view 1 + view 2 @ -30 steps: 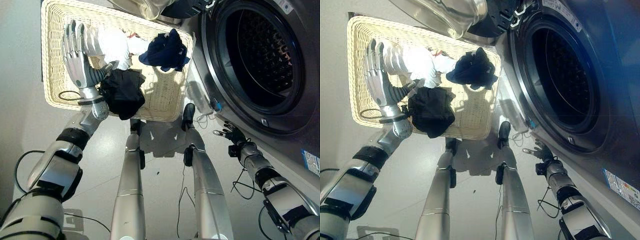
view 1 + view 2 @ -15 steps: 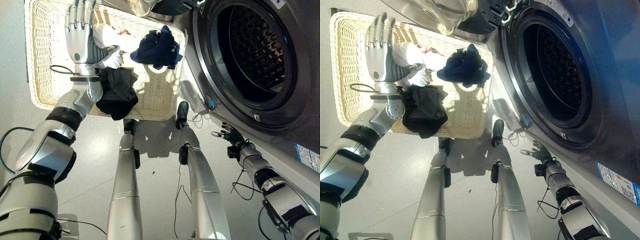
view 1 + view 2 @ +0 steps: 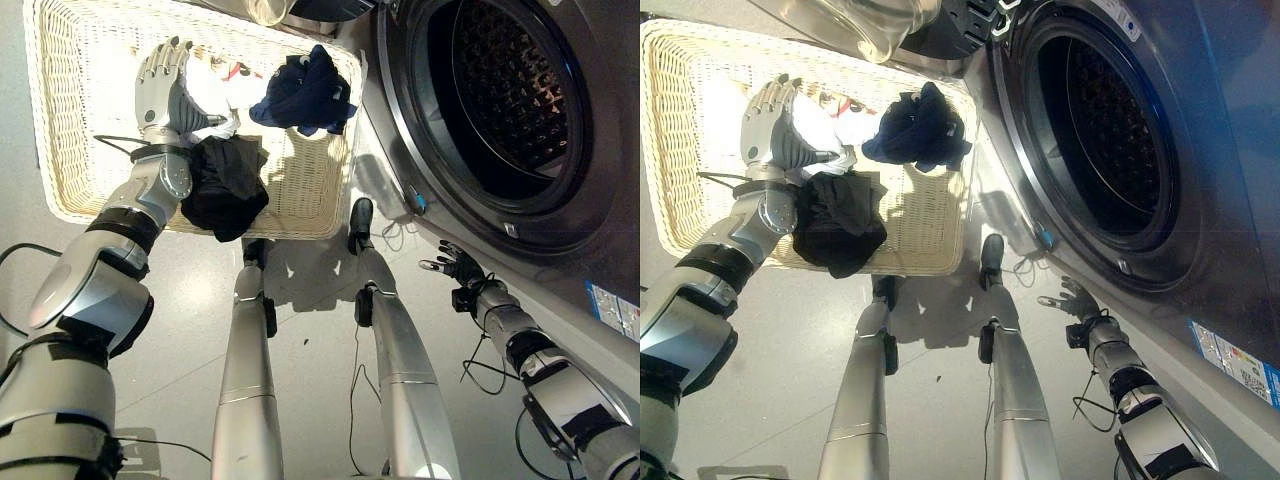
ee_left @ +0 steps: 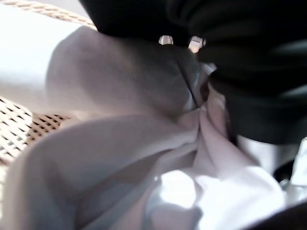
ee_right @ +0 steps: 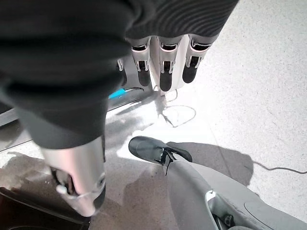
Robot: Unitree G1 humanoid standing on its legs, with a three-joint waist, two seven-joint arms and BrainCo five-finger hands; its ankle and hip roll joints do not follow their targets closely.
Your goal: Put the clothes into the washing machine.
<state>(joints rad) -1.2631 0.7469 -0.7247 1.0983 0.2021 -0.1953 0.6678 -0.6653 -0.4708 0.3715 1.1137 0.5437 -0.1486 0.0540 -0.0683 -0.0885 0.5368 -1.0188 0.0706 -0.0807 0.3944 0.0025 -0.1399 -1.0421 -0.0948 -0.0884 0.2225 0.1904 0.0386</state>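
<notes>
The washing machine (image 3: 560, 120) takes up the whole right side, its round door opening facing out and the dark perforated drum (image 3: 510, 95) visible inside, with no clothes in it. Beside it on the floor (image 3: 180, 330) sits a wide, pale wicker basket (image 3: 80, 130), just next to the machine's front. All the clothes lie in the basket: a black garment (image 3: 225, 185) bunched near the front rim, a dark navy garment (image 3: 300, 90) crumpled toward the side nearest the machine, and a white garment (image 3: 215, 85) behind the black one and left of the navy one. The left hand (image 3: 160, 85) is down in the basket on the white garment, its fingers over the cloth and its thumb against it; in the left wrist view the white fabric (image 4: 144, 158) is gathered into folds right up against the hand's dark cover, though I cannot tell for certain from here whether, or how firmly, the fingers have closed. The black garment lies touching that arm's wrist. The right hand (image 3: 452, 265) hangs low over the floor just below the machine's door rim, well apart from the basket, its fingers straight and loosely spread, holding nothing; the right wrist view shows its fingertips (image 5: 165, 79) pointing at the floor by the machine's base.
</notes>
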